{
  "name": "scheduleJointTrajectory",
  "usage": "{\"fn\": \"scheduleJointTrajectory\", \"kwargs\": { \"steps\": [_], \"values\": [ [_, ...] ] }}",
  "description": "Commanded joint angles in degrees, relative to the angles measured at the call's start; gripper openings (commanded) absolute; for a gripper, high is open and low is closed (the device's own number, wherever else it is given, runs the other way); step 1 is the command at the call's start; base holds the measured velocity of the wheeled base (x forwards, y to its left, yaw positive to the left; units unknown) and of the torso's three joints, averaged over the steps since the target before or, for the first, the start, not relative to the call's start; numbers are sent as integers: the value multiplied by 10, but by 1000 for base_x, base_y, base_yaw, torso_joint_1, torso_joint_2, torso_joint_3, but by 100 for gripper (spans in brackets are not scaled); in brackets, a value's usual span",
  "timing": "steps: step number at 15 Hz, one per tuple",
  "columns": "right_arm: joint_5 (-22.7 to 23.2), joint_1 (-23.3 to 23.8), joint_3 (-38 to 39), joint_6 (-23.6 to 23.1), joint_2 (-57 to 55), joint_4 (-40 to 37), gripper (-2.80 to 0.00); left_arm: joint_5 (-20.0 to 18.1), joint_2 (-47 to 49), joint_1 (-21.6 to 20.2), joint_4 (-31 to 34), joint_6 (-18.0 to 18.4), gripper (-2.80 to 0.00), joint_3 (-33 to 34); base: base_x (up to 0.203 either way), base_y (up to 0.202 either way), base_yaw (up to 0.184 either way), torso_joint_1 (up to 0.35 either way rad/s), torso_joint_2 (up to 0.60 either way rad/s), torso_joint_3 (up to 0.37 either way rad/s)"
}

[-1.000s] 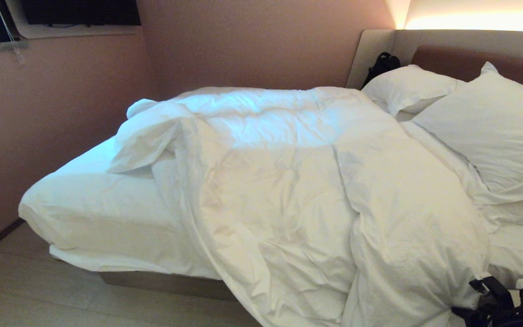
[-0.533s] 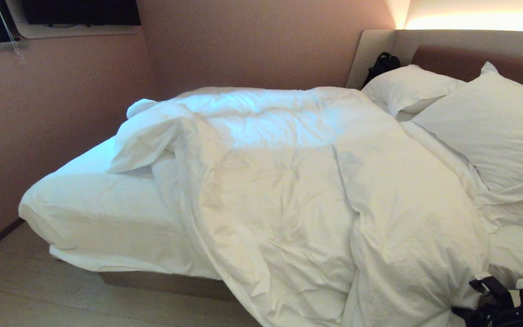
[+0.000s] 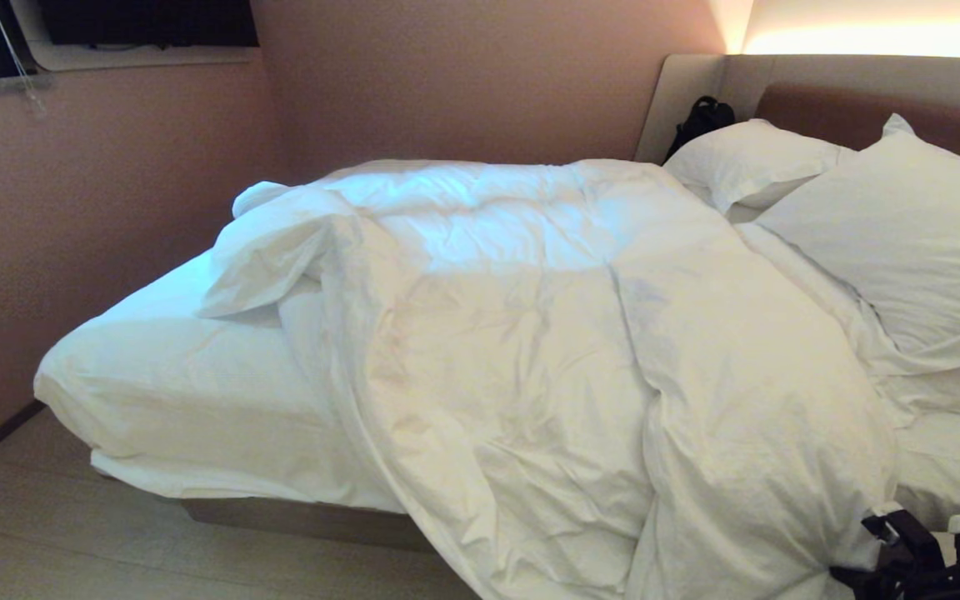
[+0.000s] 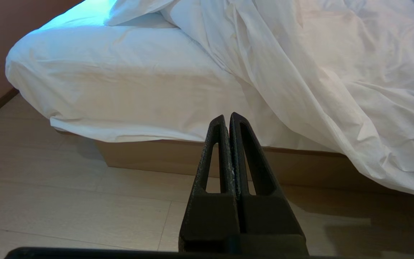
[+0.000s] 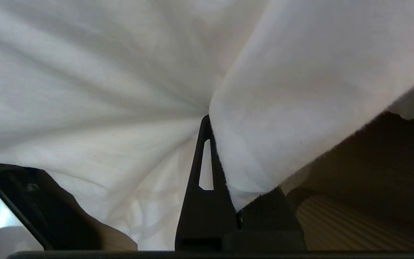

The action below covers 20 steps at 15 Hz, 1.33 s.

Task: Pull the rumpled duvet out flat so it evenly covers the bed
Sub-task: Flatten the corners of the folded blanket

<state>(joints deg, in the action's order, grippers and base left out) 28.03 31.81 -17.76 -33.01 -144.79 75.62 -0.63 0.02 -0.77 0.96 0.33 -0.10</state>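
A thick, puffy white duvet [image 3: 580, 375] in a creased cotton cover lies bunched diagonally across the wide low bed [image 3: 197, 392], its near edge spilling over the side toward the pale wooden floor [image 3: 47, 542], while the foot corner of the white-sheeted mattress sits bare.

The right gripper [image 5: 212, 122], a black two-fingered clamp low at the bed's near side, is closed on a fold of the duvet; cloth fans out in tight pleats from the pinch (one finger is hidden behind the fabric). The left gripper [image 4: 228, 118] hangs idle above the floor near the tan bed base, its fingers pressed together on nothing.

Risks, as a judgement: the pinch takes only a small fold, so a hard pull may slip it free or tug the cover alone and leave the filling heaped. Pulling from this one point could drag more duvet off the near side instead of spreading it toward the bare corner, and might shift the pillows.

Count: one duvet, one bed, two plump white pillows [image 3: 905, 233] at the padded headboard, two grippers.
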Motion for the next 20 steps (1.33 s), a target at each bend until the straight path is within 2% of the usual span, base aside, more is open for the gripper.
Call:
{"fn": "scheduleJointTrajectory", "kwargs": {
  "steps": [1,10,16,20],
  "values": [
    [-14,0,10,-2,-6,23,-280,-1,0,0,0,0,-280,0,0,0,0,0,0,0],
    [-93,23,27,-4,-8,29,-280,0,0,0,0,0,-280,0,0,0,0,0,0,0],
    [-105,42,33,-6,-8,29,-280,0,0,0,0,0,-280,0,0,0,0,0,0,0],
    [-108,45,70,-31,-3,30,-280,0,0,0,0,0,-280,0,0,0,0,0,0,0]
  ]
}}
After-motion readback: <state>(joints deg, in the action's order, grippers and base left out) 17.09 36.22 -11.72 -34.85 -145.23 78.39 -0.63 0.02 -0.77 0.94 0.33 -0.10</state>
